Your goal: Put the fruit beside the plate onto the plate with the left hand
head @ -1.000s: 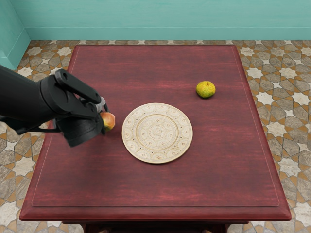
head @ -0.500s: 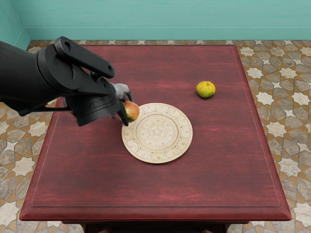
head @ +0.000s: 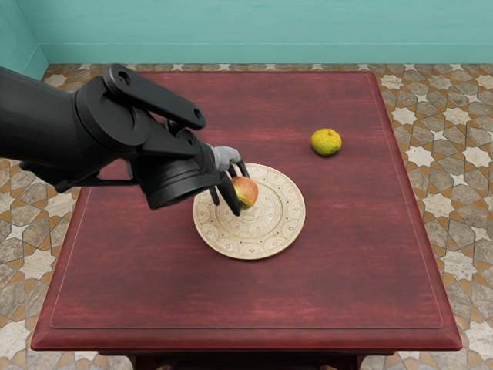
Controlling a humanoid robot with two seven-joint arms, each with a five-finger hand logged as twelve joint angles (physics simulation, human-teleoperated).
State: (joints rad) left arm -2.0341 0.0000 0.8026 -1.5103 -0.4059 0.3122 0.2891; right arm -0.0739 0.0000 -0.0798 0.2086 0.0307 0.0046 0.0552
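Observation:
A small red-and-yellow apple (head: 246,191) is over the middle of the round cream patterned plate (head: 273,228), held in my left hand (head: 231,189). The black arm comes in from the left edge and its dark fingers (head: 229,199) curl around the apple's left side. I cannot tell whether the apple touches the plate or hangs just above it. The hand covers the plate's upper left part.
A green-yellow citrus fruit (head: 326,142) lies on the dark red table (head: 362,254) to the upper right of the plate, well apart from it. The table's edges drop to a tiled floor. No right arm shows.
My left hand has carried the apple rightward from the table beside the plate's left rim, past the rim, to above the plate's middle. The citrus fruit has not moved.

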